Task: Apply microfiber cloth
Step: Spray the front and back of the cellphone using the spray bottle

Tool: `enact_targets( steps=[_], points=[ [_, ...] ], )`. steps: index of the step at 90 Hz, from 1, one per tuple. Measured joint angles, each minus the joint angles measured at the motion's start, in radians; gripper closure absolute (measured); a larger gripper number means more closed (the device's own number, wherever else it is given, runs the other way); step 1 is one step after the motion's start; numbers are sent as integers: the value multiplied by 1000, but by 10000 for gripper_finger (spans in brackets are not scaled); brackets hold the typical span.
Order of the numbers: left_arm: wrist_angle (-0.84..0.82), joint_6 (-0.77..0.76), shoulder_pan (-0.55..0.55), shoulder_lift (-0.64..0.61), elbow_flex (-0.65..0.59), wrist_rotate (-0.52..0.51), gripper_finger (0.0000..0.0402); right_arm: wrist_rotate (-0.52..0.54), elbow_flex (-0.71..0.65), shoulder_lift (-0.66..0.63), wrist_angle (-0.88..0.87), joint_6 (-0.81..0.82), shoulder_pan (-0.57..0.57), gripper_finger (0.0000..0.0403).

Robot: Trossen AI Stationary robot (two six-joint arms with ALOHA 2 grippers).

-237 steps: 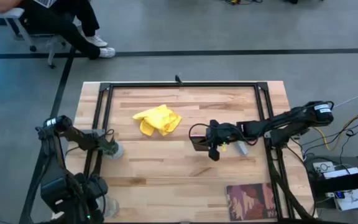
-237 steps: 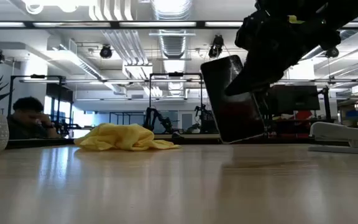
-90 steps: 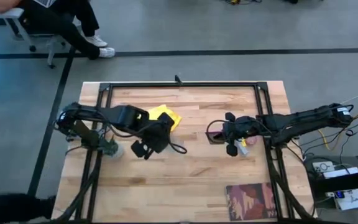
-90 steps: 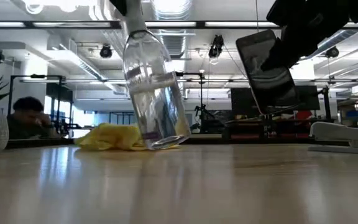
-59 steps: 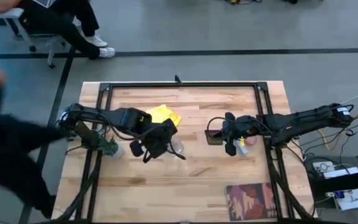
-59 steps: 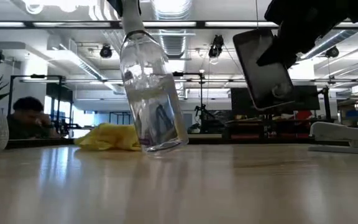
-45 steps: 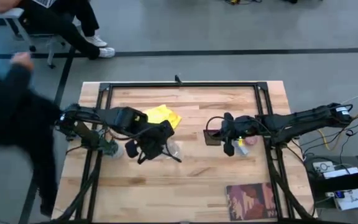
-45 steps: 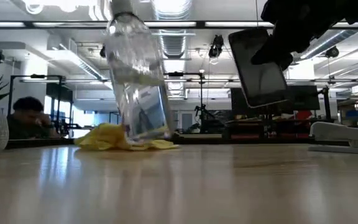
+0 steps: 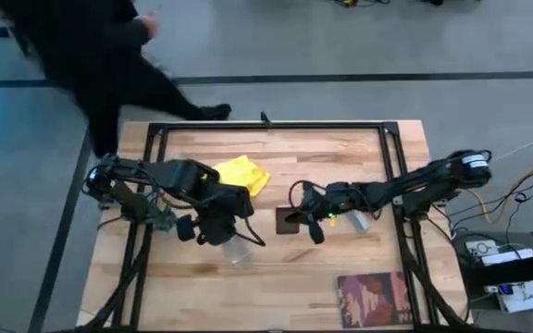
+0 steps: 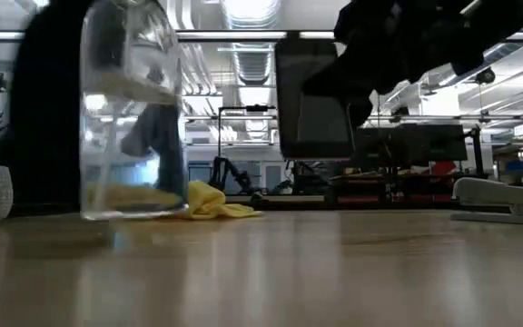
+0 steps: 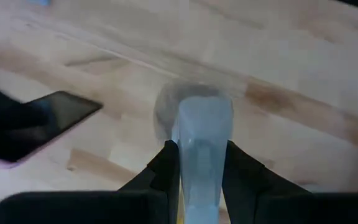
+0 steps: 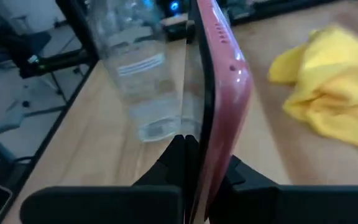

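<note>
One clear bottle (image 10: 133, 127) in left gripper (image 9: 218, 228).

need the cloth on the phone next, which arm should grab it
Left, probably. Its claw is nearer the cloth and need only put down the bottle first. The right claw holds the phone, which must stay up.

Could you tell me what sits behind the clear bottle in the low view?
Behind the bottle, held by the left gripper, the yellow cloth lies on the table. Part of it shows beside the bottle, part blurs through it. A dark figure covers the room beyond.
</note>
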Motion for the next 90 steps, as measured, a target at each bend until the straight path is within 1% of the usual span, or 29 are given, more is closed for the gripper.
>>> enact_targets(
  steps=[6, 9, 22, 38, 43, 49, 61, 73, 83, 90],
  points=[
    [31, -21, 1, 0, -20, -4, 332, -1, 28, 45, -1, 3, 15, 399],
    [47, -36, 1, 0, -30, -12, 324, -1, 45, 62, 2, 3, 23, 399],
    [127, -137, 0, 0, -56, -71, 265, -4, 108, 129, 2, -19, 44, 399],
    [178, -226, 0, -1, -56, -76, 205, 2, 149, 173, 1, -23, 45, 399],
    [175, -287, 0, -3, -47, -79, 192, 2, 150, 172, -8, -23, 45, 399],
    [172, -401, 0, -4, -34, -106, 180, 2, 152, 172, 2, -24, 45, 399],
    [70, -651, -2, -14, 7, -213, 166, 3, 151, 168, -19, -27, 45, 399],
    [-42, -893, 2, -35, 30, -347, 167, 6, 151, 167, -40, -42, 30, 399],
    [-32, -1050, 2, -78, -8, -375, 177, 51, 151, 167, -37, -51, 24, 399],
    [39, -1130, -2, -115, -65, -385, 186, 71, 151, 167, -37, -67, 24, 399]
  ],
)
